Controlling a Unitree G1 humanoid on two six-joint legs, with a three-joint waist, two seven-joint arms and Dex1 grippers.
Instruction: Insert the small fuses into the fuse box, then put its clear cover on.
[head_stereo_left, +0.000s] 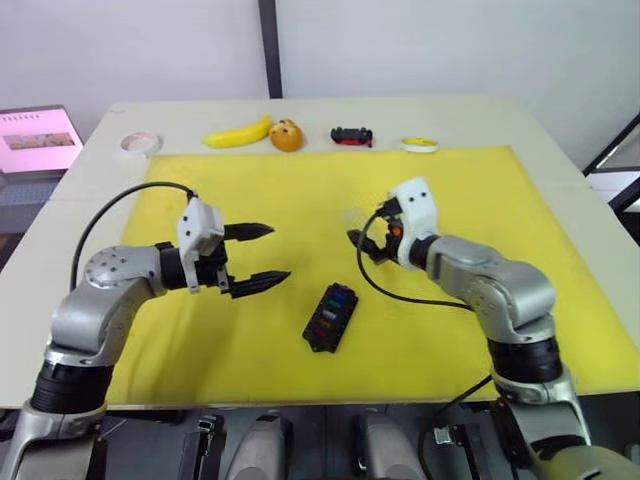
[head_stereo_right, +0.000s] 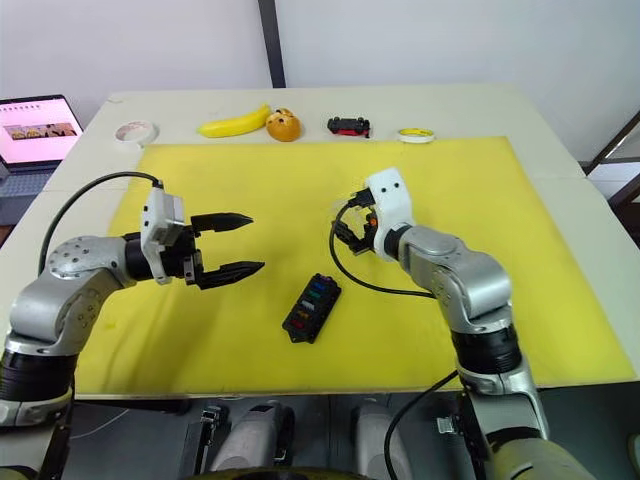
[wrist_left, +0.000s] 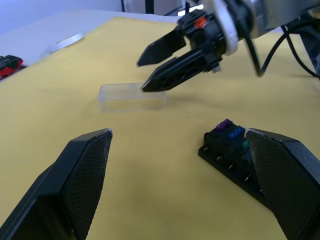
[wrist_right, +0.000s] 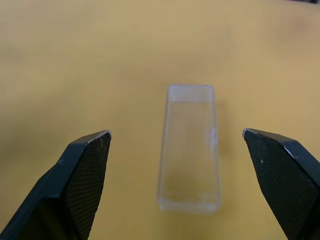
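Note:
The black fuse box (head_stereo_left: 331, 316) lies on the yellow mat (head_stereo_left: 500, 200) near its front middle. Several small fuses (wrist_left: 231, 132), purple, blue, green and red, sit in its slots. The clear cover (wrist_right: 190, 150) lies flat on the mat, farther back than the box. My right gripper (head_stereo_left: 356, 245) is open and hovers just over the cover, one finger on each side, not touching it. My left gripper (head_stereo_left: 280, 252) is open and empty, held above the mat to the left of the box. In the left wrist view, the cover (wrist_left: 131, 96) sits under the right gripper (wrist_left: 165, 65).
Along the table's far edge lie a tape roll (head_stereo_left: 139, 143), a banana (head_stereo_left: 238, 133), an orange fruit (head_stereo_left: 286, 135), a black-and-red toy car (head_stereo_left: 352, 136) and a yellow-white ring (head_stereo_left: 421, 144). A laptop screen (head_stereo_left: 38, 140) stands at the far left.

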